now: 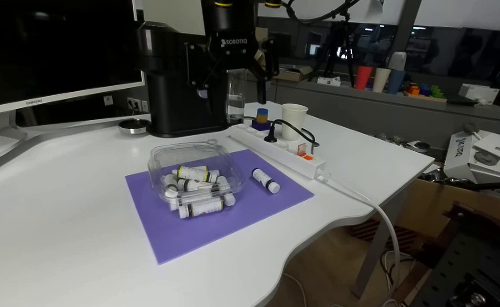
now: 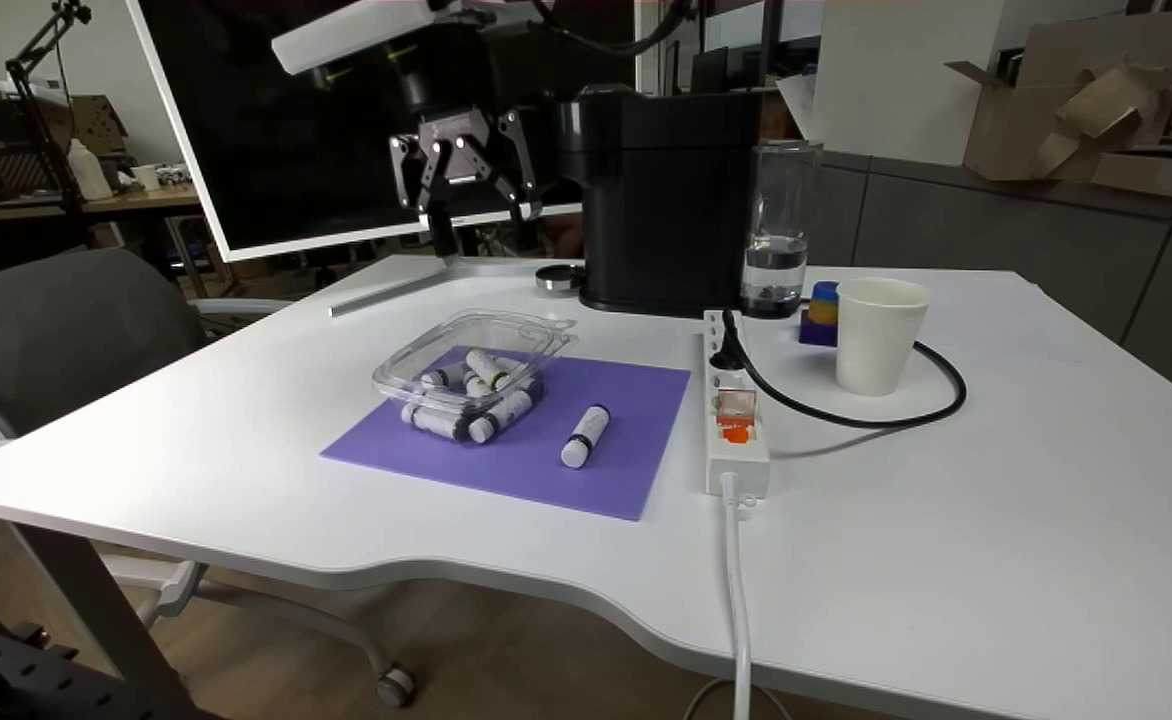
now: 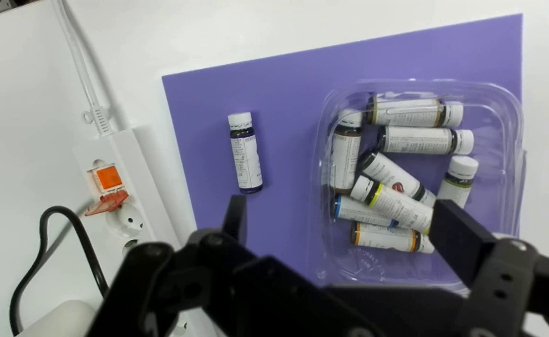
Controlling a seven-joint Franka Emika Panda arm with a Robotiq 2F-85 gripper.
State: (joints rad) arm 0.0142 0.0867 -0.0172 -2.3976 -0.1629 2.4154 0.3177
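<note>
The smooth white worktop (image 1: 83,204), curved along one edge, carries a flat purple mat (image 3: 284,89) beside a white plastic power strip (image 1: 275,154). The gripper (image 3: 341,208) hangs above, fingers (image 3: 462,231) spread wide. On the mat, one clear, round-cornered plastic tray (image 3: 508,154) holds at least eight cylindrical bottles (image 3: 344,161); one loose bottle (image 3: 247,159) lies near the strip-side edge, mat showing between it and tray.

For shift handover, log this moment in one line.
gripper: open, empty | lone bottle: lying on purple sheet | clear container: bottles inside | power strip: beside sheet
</note>
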